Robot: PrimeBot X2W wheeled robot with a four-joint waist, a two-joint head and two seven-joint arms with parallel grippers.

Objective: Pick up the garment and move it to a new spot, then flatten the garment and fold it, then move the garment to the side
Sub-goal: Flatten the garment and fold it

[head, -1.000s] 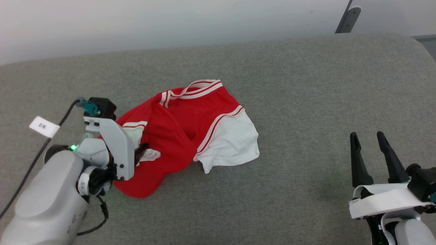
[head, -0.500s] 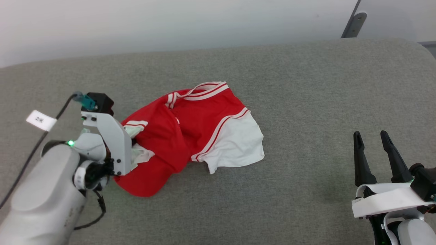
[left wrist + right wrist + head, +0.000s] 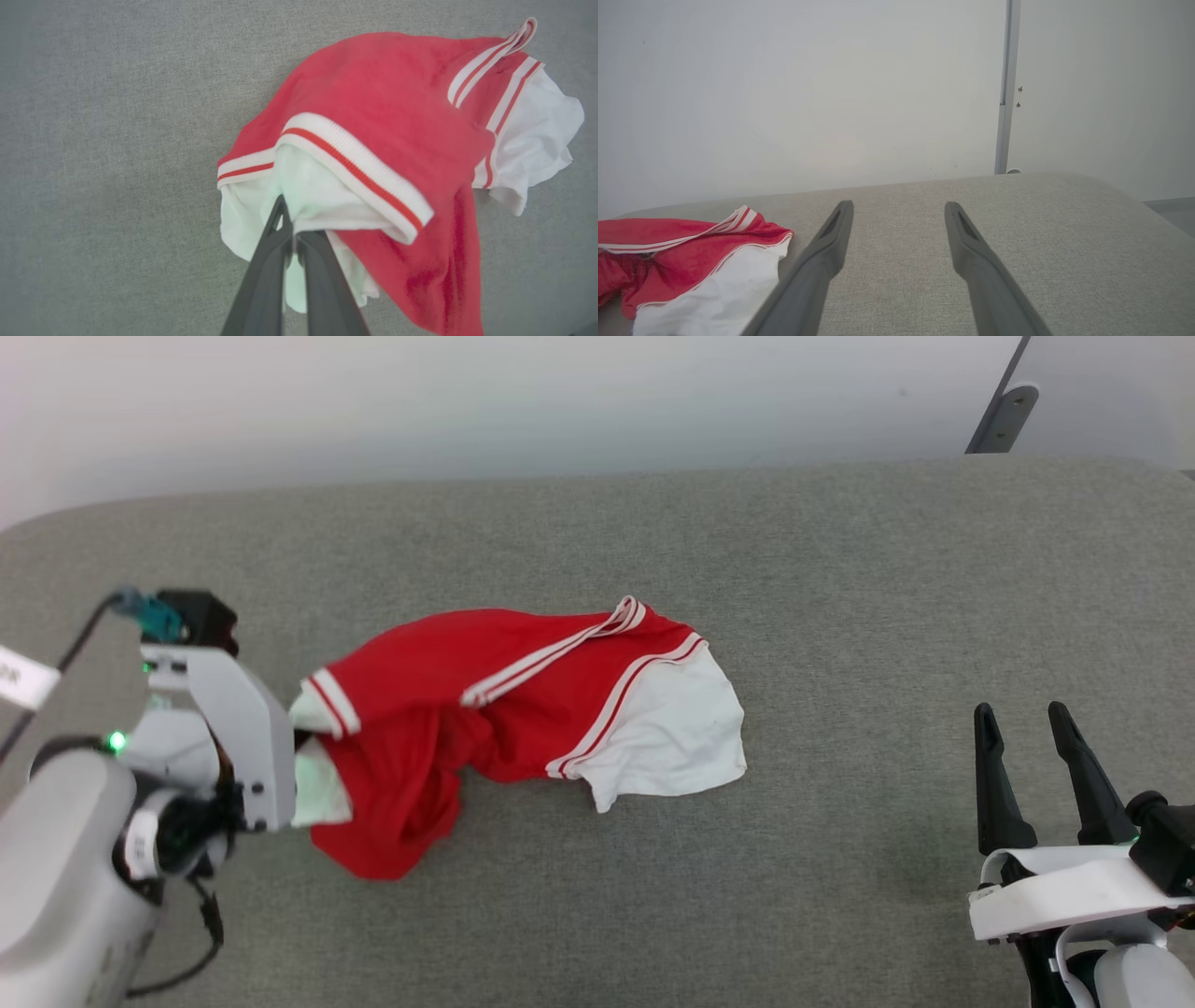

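T-shirt (image 3: 523, 681): soft matt cloth, ribbed knit trim; worktop (image 3: 840, 569): grey woven fabric, matt, slightly rough; right gripper (image 3: 1019, 708): dark smooth matt plastic.

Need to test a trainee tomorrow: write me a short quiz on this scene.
1. Multiple choice: which part of the shirt do the left jaws pinch? A: striped collar. B: white cloth. C: none of it.
2. True or false: the right jaws are shut on the shirt.
3. Short answer: what colour is the surface under the shirt?
Key: 1 B; 2 false, they stand open and apart from it; 3 grey.
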